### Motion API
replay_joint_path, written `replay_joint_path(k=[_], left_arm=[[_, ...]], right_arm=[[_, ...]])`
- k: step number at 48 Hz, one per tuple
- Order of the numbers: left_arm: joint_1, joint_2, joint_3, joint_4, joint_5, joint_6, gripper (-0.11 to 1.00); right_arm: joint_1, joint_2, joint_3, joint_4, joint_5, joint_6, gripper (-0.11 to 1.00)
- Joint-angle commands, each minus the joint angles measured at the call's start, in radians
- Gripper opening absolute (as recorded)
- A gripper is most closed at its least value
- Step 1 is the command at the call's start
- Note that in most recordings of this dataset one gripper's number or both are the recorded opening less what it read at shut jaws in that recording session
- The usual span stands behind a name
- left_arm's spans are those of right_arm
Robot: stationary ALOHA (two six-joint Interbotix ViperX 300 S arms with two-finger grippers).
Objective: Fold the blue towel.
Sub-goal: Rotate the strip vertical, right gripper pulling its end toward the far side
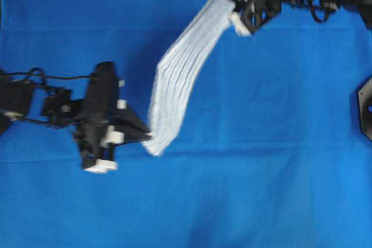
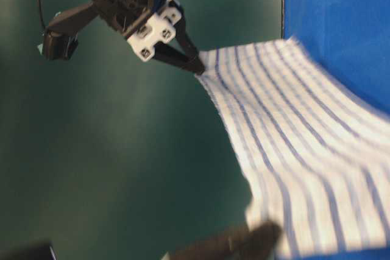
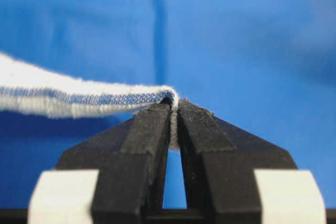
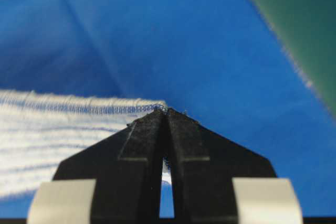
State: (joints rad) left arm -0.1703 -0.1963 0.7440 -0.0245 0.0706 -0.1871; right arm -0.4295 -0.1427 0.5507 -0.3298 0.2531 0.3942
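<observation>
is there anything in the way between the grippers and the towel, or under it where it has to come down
Nothing visible. The left gripper and right gripper are each shut on a corner of the blue towel; only the blue table covering shows below it.

From my table-level view the white woven towel with thin blue stripes [image 2: 304, 150] runs off the right edge, its lower hem smeared by blur. A dark blurred shape [image 2: 231, 243] below that towel I can't identify; the bottom edge cuts it.
</observation>
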Motion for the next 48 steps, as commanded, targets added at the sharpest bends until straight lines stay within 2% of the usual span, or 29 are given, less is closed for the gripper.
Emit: replay_joint_path(k=[1,12,24,30,39,48], left_arm=[[-0.014,0.037,-0.078,-0.002,-0.011,0.012,0.02],[-0.021,0.167,-0.212,0.0,-0.034,0.046,0.02],[-0.021,0.348,-0.422,0.0,-0.094,0.123,0.02],[-0.02,0.4,-0.479,0.0,-0.094,0.138,0.02],[-0.02,0.405,-0.46,0.002,-0.1,0.137,0.02],[-0.021,0.347,-0.33,-0.006,-0.114,0.115,0.02]], right_arm=[[-0.014,0.005,-0.046,-0.017,-0.017,-0.002,0.02],[-0.037,0.006,-0.051,-0.029,-0.018,0.0,0.02],[-0.06,-0.074,0.044,-0.029,-0.014,0.002,0.02],[-0.061,-0.084,0.058,-0.029,-0.012,0.003,0.02],[-0.06,-0.032,0.026,-0.029,-0.017,-0.002,0.02],[-0.046,0.103,-0.063,-0.029,-0.018,-0.008,0.02]])
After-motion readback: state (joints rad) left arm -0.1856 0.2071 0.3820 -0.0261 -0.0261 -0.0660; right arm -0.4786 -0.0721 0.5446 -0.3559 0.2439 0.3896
